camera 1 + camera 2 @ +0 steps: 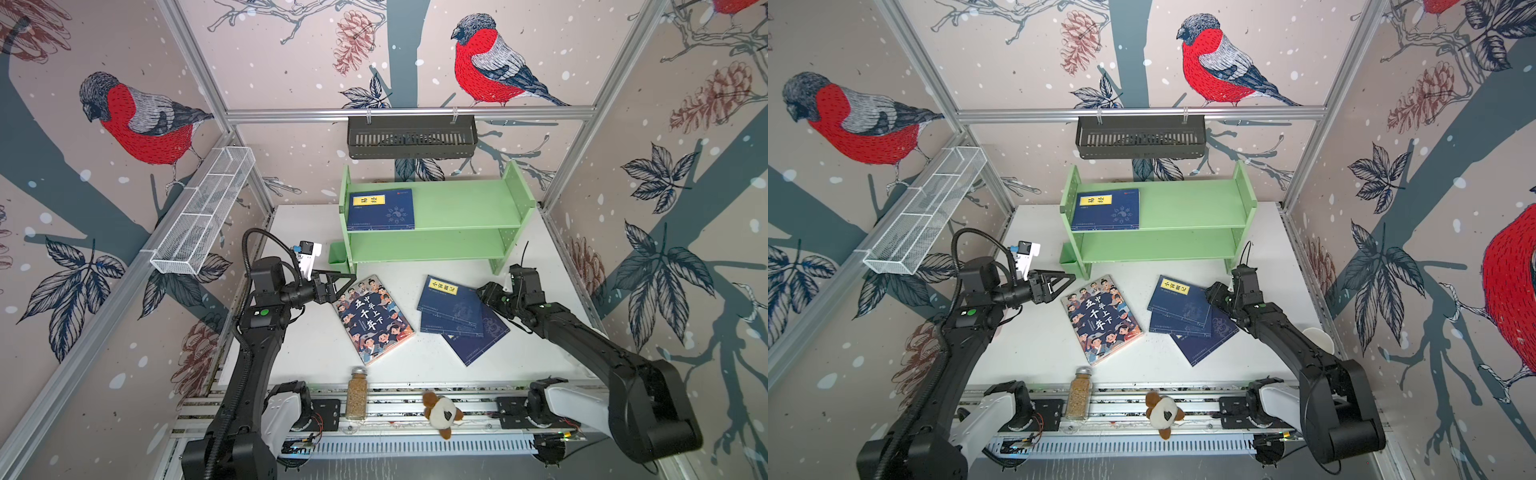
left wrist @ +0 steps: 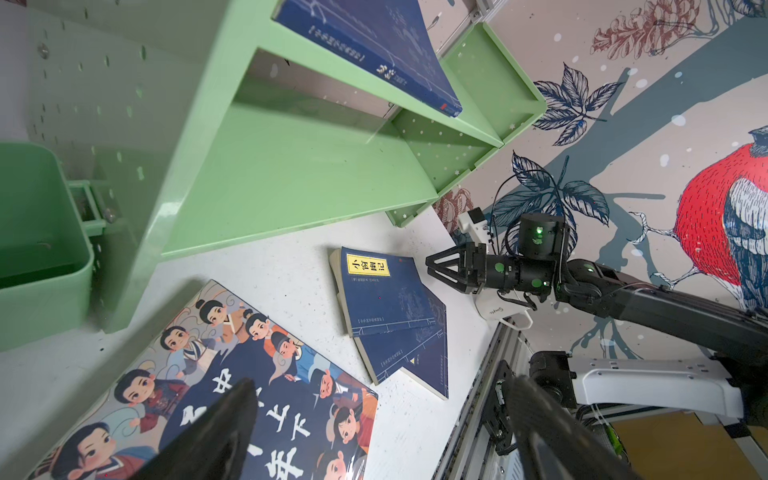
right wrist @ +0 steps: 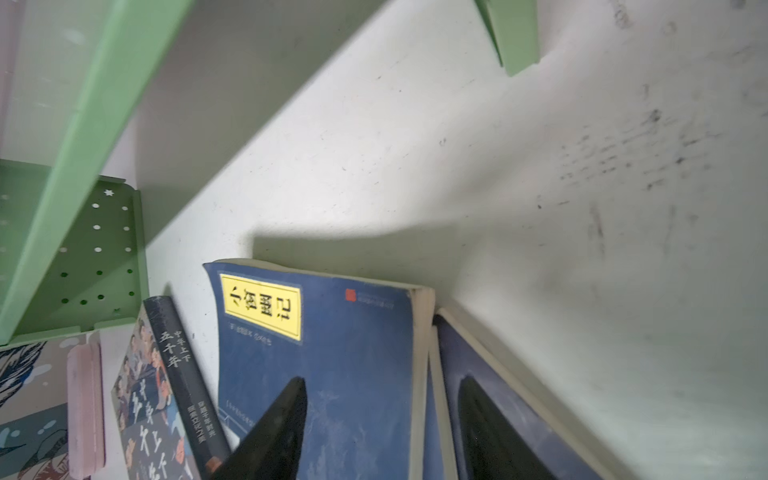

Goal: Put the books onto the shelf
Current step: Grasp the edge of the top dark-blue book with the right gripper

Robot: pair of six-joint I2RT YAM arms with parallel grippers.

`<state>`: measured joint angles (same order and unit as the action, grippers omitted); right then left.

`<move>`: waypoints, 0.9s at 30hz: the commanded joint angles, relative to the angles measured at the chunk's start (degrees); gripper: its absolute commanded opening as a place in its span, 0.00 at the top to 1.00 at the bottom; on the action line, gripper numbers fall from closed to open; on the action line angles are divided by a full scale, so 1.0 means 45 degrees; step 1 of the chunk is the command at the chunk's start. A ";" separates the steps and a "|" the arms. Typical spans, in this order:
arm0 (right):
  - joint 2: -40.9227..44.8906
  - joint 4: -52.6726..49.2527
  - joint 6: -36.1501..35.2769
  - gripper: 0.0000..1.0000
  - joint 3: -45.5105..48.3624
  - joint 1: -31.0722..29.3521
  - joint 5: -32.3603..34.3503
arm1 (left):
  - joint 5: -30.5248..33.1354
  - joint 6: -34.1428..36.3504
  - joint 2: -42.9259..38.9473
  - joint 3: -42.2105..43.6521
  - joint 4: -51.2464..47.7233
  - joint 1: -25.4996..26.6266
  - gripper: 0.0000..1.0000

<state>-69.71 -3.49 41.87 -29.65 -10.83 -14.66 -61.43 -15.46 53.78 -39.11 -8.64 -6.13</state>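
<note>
Right hand (image 3: 382, 380) half open, empty, over the stacked navy books (image 3: 332, 353).
Left hand (image 1: 347, 280) wide open, empty; your pinch may catch two overlapped covers.

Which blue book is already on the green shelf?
The navy book lying flat at the left end of the shelf, on its top board. The other three navy books lie in an overlapping pile on the white table.
</note>
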 commanded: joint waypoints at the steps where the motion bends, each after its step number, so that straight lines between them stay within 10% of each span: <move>1: -0.0855 0.0683 -0.0579 0.42 -0.0127 0.0117 -0.0329 | 0.0174 0.0344 0.0080 -0.0029 0.0515 0.0063 0.05; 27: -0.2396 0.2266 -0.0983 0.57 -0.0169 0.0581 -0.1387 | 0.0096 -0.0450 0.0205 0.0430 0.1126 0.0092 0.05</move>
<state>-79.81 4.99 38.37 -30.28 -8.43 -19.62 -59.94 -17.82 55.05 -37.26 -4.95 -5.82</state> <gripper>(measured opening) 0.436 0.948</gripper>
